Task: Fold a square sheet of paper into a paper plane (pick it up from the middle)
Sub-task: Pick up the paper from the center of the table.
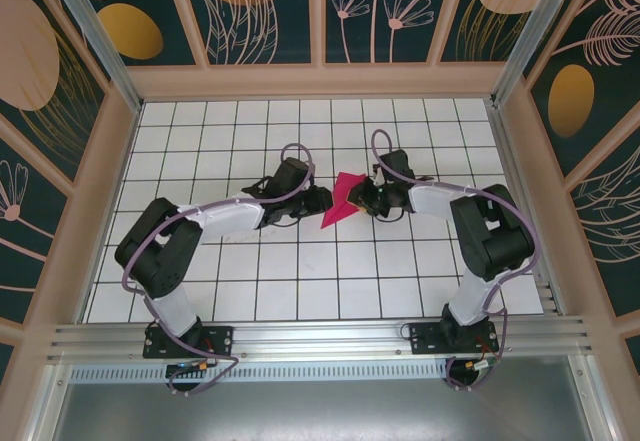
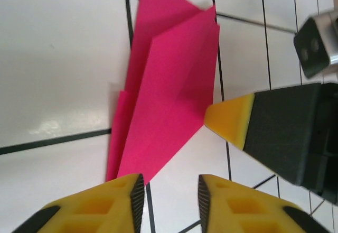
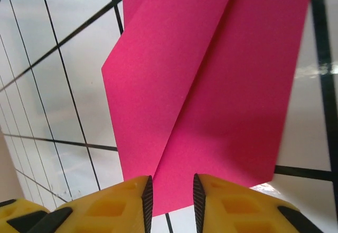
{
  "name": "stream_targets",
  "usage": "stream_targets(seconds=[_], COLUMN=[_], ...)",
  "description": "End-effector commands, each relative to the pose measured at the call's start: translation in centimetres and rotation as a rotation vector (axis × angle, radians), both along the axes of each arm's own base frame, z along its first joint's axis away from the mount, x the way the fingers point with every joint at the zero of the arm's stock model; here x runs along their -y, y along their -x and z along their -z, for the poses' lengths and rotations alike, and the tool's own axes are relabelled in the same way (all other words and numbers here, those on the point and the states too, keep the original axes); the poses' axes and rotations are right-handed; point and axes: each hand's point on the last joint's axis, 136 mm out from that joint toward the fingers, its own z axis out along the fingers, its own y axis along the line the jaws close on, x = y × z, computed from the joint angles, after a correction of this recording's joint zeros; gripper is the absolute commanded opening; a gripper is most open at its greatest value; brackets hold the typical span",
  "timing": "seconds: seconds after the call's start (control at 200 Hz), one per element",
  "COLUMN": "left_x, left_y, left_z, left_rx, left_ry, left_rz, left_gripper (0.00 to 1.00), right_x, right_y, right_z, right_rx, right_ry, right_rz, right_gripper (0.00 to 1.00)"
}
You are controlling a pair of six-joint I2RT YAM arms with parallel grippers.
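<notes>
The square sheet of paper lies flat on the white grid table as a folded magenta paper plane [image 1: 340, 204], its point toward the near left. My left gripper [image 1: 322, 201] sits at its left edge, open, with bare table between the fingers and the plane's tip [image 2: 132, 164] beside the left one. My right gripper [image 1: 362, 199] is at the plane's right side, open, its fingers straddling the paper's edge [image 3: 211, 85] without pinching it. A yellow fingertip [image 2: 229, 118] of the right gripper touches the plane's edge in the left wrist view.
The white tiled table [image 1: 300, 271] is boxed in by wooden walls [image 1: 100, 181] on three sides. An aluminium rail [image 1: 320, 336] runs along the near edge by the arm bases. Open tiles lie in front of and behind the plane.
</notes>
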Motion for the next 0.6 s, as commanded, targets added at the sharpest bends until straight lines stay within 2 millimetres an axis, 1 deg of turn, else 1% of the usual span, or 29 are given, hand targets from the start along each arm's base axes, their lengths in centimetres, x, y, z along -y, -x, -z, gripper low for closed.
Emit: stream_targets(seconds=[0.0,0.065,0.13,0.14,0.15,0.19,0.26,0.305,0.48,0.595], left_x=[-2.1,-2.8,-2.9,-3.2,-3.4,-3.3,-2.9,-2.6,-2.5,-2.7], left_y=[-1.3,-1.8,-2.4,-2.1,-2.1,-2.1,-2.2,-2.2,-2.0,-1.9], left_z=[0.0,0.1,-0.3,0.5,0.6,0.6,0.2,0.0,1.0,1.4], left_rx=[0.038,0.044,0.063,0.051,0.048,0.054,0.062,0.061,0.016,0.002], left_ry=[-0.054,-0.062,-0.051,-0.062,-0.062,-0.052,-0.020,-0.003,0.036,0.049], left_rz=[-0.088,-0.122,-0.144,-0.145,-0.148,-0.144,-0.126,-0.115,-0.097,-0.098], left_gripper=[0.47,0.57,0.64,0.64,0.65,0.67,0.68,0.66,0.64,0.64], right_x=[0.4,0.5,0.5,0.5,0.5,0.4,-0.1,-0.5,-1.1,-1.6], right_y=[-0.9,-1.1,-1.3,-1.4,-1.4,-1.5,-1.7,-1.9,-2.0,-2.1], right_z=[-1.0,-0.6,-0.3,-0.4,-0.3,0.0,0.1,0.1,0.9,1.0], right_rx=[-0.001,-0.017,-0.022,-0.021,-0.024,-0.032,-0.039,-0.034,-0.061,-0.053], right_ry=[-0.019,-0.020,-0.014,-0.015,-0.014,-0.014,-0.028,-0.039,-0.036,-0.050], right_rz=[0.113,0.136,0.150,0.150,0.151,0.153,0.144,0.136,0.126,0.110], right_gripper=[0.31,0.32,0.32,0.32,0.32,0.32,0.31,0.31,0.30,0.28])
